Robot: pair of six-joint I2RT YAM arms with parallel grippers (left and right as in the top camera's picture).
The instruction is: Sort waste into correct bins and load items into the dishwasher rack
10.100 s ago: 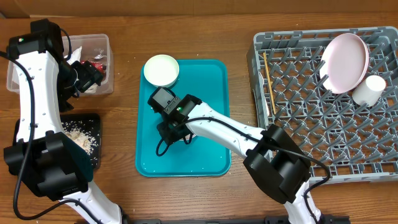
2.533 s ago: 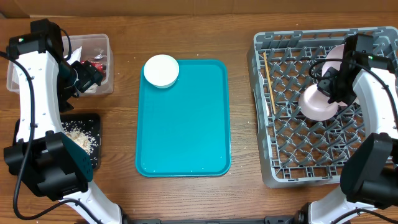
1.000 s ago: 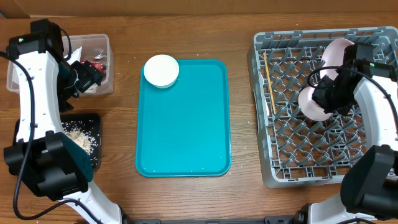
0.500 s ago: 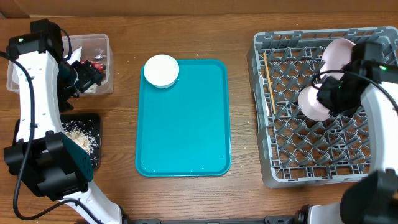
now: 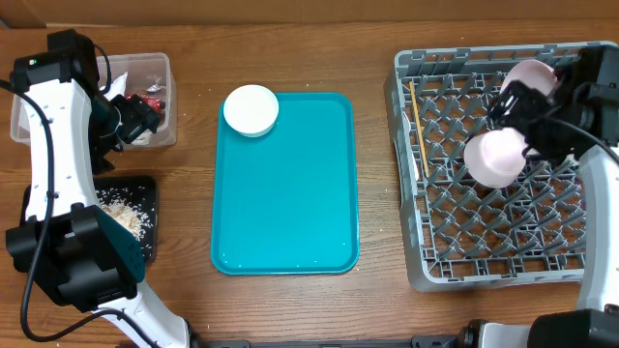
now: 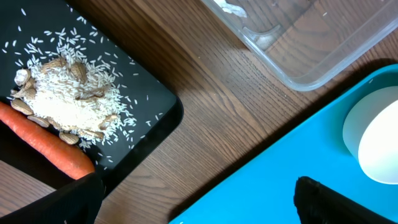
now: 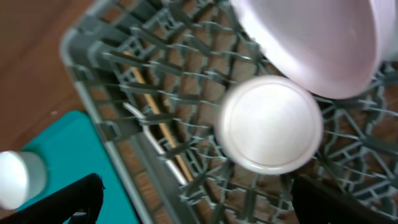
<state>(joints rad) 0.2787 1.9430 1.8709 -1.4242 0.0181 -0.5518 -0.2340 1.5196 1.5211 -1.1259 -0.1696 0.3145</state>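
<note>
Starting far left: left gripper (image 5: 143, 116) parked at the near edge of the clear tub (image 5: 145, 68), fingers (image 6: 323, 199) spread wide, pinching nothing. No shift there over the last seconds. In the tub, the red wrapper (image 5: 153, 100). In the black tray (image 5: 147, 188) just nearer, the food scraps (image 5: 124, 211) and, by the wrist view, the carrot (image 6: 43, 140). Looks sorted already on that side.

Mid-surface: teal tray (image 5: 290, 213), bare except for one white bowl (image 5: 251, 109) in its far left corner. Not yet loaded, so probably next.

On to the right, to the change itself. Inside the dishwasher rack (image 5: 484, 242), chopsticks (image 5: 418, 126) along the left side, then the second bowl (image 5: 493, 158) bottom up on the pegs, left of centre. Pinched a second ago by the right gripper (image 5: 527, 121). Now let go, with the right fingers (image 7: 68, 199) thrown wide apart and lifted off, apart from the bowl on both sides. Means one more item delivered, if steady. Flat or leaning: cannot tell. Just beyond, the pink plate (image 5: 530, 75), on edge among the pegs and partly hidden by the arm.

In the way: plate and bowl both close under the right wrist, so best to rise clear before swinging left toward the teal tray. Between rack and tray, only a strip of wooden surface (image 5: 377, 193).
</note>
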